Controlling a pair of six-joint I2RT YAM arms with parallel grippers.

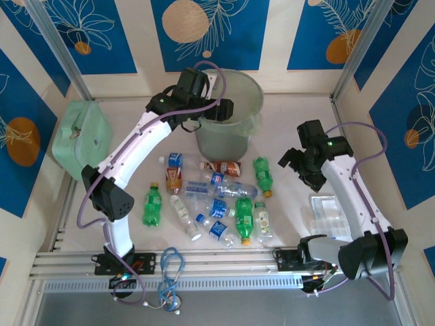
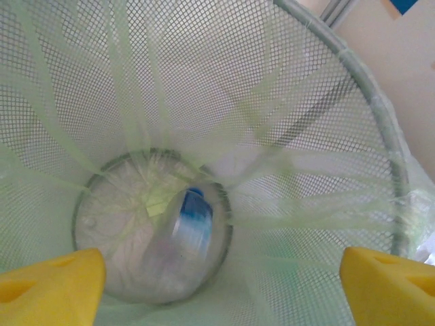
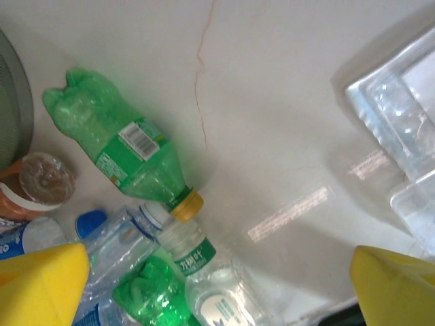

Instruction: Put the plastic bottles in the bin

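The pale green bin (image 1: 254, 96) stands at the back middle of the table. My left gripper (image 1: 221, 109) hangs over its mouth, open, with its yellow fingers (image 2: 51, 282) spread wide. Looking down between them, a clear bottle with a blue label (image 2: 185, 234) lies blurred near the bin's bottom, inside the mesh wall (image 2: 272, 102). Several plastic bottles (image 1: 211, 197) lie in a heap in front of the bin. My right gripper (image 1: 293, 163) hovers open to the right of the heap, above a green bottle with a yellow cap (image 3: 126, 149) and a clear, green-labelled bottle (image 3: 204, 272).
A flat mint-green case (image 1: 83, 139) lies at the left. Clear plastic trays (image 1: 326, 214) sit at the right, near my right arm, with the tray edge (image 3: 401, 115) close by. A brown-labelled bottle (image 3: 34, 187) lies by the bin's foot. A blue cord (image 1: 170, 272) rests on the front rail.
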